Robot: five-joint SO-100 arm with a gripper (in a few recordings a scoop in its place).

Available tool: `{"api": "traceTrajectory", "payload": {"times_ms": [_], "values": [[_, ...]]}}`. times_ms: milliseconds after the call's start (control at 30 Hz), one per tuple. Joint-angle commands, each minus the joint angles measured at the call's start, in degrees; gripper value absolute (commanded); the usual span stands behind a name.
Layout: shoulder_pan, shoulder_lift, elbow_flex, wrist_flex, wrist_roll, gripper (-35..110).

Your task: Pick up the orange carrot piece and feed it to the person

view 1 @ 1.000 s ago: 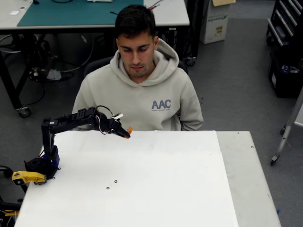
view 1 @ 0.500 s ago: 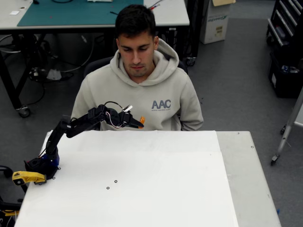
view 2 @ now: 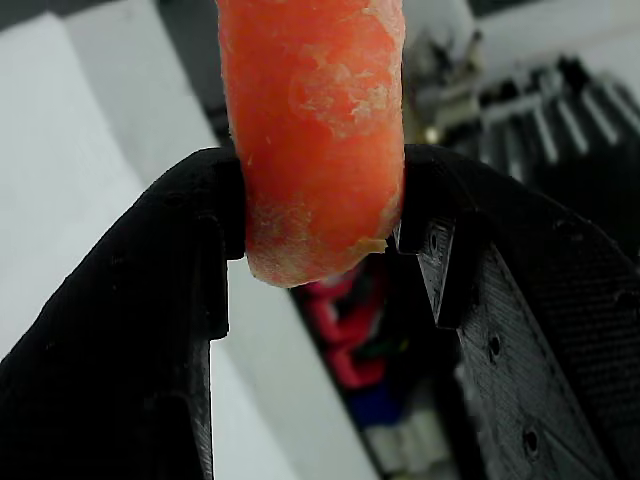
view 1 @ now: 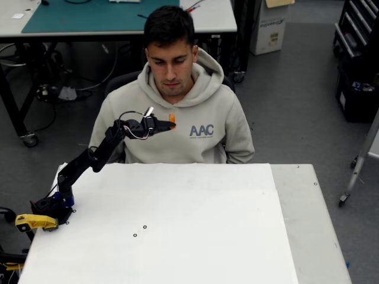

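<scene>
Workshop floor, one white table (view 1: 177, 236), bare top. One person (view 1: 177, 112) seated at its 12 o'clock edge. One black arm rises from table's 9 o'clock corner; gripper (view 1: 168, 125) clenched on one orange carrot piece (view 1: 172, 118), held up in front of person's chest, below chin. Wrist view: both fingers (view 2: 130, 330) pinch carrot (view 2: 315, 130).

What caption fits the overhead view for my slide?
End effector shut on the orange carrot piece, raised above the white table at chest height before the seated person.

The gripper (view 1: 167, 122) has lifted the orange carrot piece (view 1: 172, 118) to the person's (view 1: 177, 112) chest.
</scene>
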Motion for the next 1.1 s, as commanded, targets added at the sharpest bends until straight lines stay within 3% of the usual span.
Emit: {"api": "traceTrajectory", "payload": {"times_ms": [0,500,1067], "values": [[-1.58,2.20,-3.52,-0.18,-5.54,-1],[-2.81,2.02,-3.25,-27.51,-6.59,-1],[-8.09,-3.25,-3.25,-29.53,-15.47,-1]]}}
